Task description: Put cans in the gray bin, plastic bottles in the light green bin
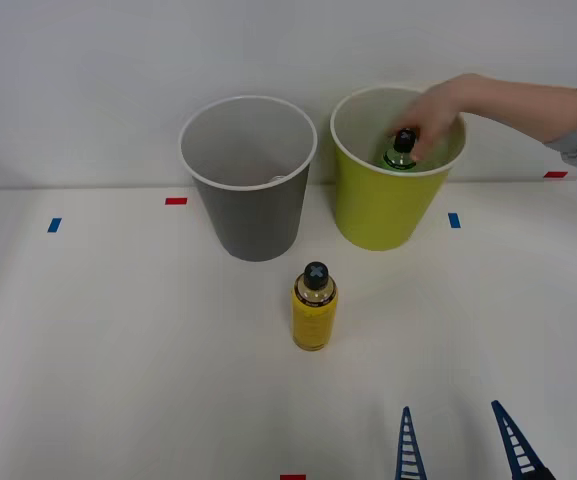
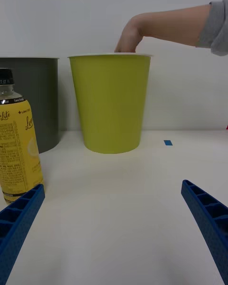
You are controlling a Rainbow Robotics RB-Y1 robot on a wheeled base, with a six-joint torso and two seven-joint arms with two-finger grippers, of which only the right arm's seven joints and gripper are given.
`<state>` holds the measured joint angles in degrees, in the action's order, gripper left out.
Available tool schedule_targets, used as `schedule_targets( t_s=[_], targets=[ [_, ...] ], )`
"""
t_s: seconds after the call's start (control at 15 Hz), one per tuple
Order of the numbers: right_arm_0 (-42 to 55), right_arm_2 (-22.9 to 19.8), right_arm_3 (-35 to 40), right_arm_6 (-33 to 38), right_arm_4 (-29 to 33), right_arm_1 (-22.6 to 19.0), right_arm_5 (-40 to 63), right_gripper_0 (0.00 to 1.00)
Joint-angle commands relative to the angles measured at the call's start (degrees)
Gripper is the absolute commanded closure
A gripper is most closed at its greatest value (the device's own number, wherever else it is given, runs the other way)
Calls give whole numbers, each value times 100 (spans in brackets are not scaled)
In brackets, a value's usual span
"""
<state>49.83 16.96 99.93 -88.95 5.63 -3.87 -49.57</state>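
two bins stand side by side at the back of the white table, touching or nearly so: one gray bin on the left and one light green bin on the right. of the two plastic bottles, the yellow bottle stands upright just in front of the gray bin, and the green bottle sits inside the light green bin's mouth, gripped at its black cap by a person's hand. the right gripper hangs low near the table's front edge, right of the yellow bottle, its two blue fingers spread wide and holding nothing
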Motion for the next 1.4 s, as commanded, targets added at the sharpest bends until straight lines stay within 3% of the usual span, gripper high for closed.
schedule_targets(
  t_s=[0.07,1.4],
  targets=[
    [0,0,0,0,0,0,0,0],
    [0,0,0,0,0,0,0,0]
  ],
)
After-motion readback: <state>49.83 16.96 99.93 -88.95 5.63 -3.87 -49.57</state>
